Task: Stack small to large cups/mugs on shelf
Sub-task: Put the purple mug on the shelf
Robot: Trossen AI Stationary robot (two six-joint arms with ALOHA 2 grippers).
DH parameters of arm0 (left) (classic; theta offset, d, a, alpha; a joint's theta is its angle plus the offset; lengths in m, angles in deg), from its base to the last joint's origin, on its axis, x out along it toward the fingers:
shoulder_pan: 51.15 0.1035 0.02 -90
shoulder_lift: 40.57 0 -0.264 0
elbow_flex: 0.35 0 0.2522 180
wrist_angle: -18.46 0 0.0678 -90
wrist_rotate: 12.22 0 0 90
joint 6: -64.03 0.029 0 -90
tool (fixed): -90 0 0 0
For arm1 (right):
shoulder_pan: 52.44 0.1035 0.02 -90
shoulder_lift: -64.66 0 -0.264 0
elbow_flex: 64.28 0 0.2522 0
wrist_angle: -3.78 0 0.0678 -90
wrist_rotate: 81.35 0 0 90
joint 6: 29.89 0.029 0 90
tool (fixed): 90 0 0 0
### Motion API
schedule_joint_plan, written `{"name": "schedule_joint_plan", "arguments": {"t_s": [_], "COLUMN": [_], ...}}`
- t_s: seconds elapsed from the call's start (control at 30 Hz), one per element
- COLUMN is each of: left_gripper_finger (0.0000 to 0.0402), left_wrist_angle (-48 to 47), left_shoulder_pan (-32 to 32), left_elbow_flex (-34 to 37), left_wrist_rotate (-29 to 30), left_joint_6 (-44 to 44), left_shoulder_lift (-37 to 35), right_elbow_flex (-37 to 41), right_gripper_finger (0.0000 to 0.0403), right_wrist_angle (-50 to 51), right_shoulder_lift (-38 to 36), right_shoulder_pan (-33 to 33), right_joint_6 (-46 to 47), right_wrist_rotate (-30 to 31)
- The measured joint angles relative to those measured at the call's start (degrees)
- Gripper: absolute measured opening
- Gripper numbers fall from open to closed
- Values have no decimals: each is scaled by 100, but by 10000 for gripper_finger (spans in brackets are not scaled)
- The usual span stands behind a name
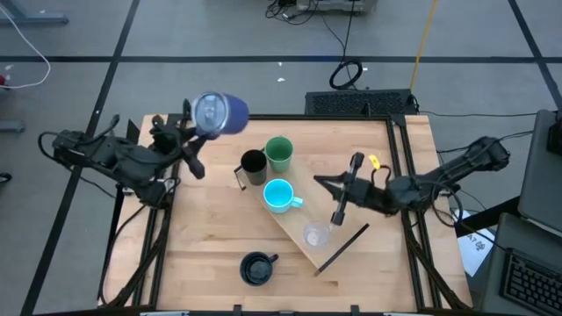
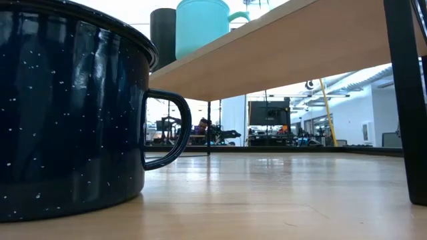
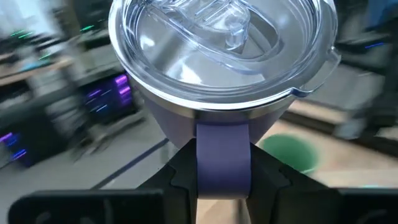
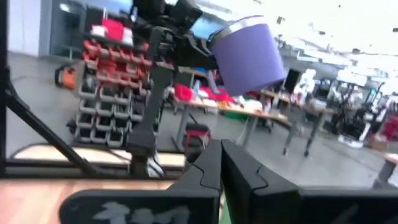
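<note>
My left gripper (image 1: 202, 120) is shut on the bluish-purple tumbler (image 1: 219, 112), which has a clear lid (image 3: 221, 43) and is up in the air over the table's far left part. The light-wood shelf (image 1: 303, 237) lies slanted across the table's middle. On it stand the black cup (image 1: 253, 167), green cup (image 1: 279, 153), cyan mug (image 1: 279, 195) and clear glass cup (image 1: 316, 234). The navy mug (image 1: 257, 269) rests on its base by the near edge and fills the left of the low view (image 2: 67, 113). My right gripper (image 1: 321, 183) is shut and hovers just right of the cyan mug, touching nothing. My left gripper pinches the tumbler's narrow handle between its two fingers (image 3: 180, 171), one on either side. The fingers come level from the table's left. The tumbler is lifted clear and tilted, and its lidded end tips back toward the wrist.
The shelf's dark bracket (image 1: 342, 248) sticks out at its near right end; in the low view a bracket leg (image 2: 407, 100) stands at right and the plank's underside (image 2: 280, 53) spans above. Bare tabletop (image 1: 202, 237) lies near left of the shelf.
</note>
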Motion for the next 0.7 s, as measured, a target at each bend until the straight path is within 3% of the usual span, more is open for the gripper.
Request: {"name": "schedule_joint_plan", "arguments": {"t_s": [0.17,0.33,0.5,0.7], "left_gripper_finger": [89,89,89,89], "left_wrist_angle": [1570,2419,3053,4081], "left_shoulder_pan": [-98,-95,-94,-89], "left_elbow_flex": [-2,-2,-2,0], "left_wrist_rotate": [-1023,-1756,-1884,-1953], "left_joint_6": [1265,1683,1802,1949], "left_shoulder_lift": [104,421,933,1611], "right_elbow_flex": [0,0,0,0], "right_gripper_finger": [0,0,24,98], "right_wrist_angle": [-837,-925,-1273,-2127], "right_shoulder_lift": [395,660,857,1207], "right_shoulder_pan": [319,534,673,793], "right_joint_6": [-210,-170,-480,-1270], "right_wrist_rotate": [18,15,10,30]}}
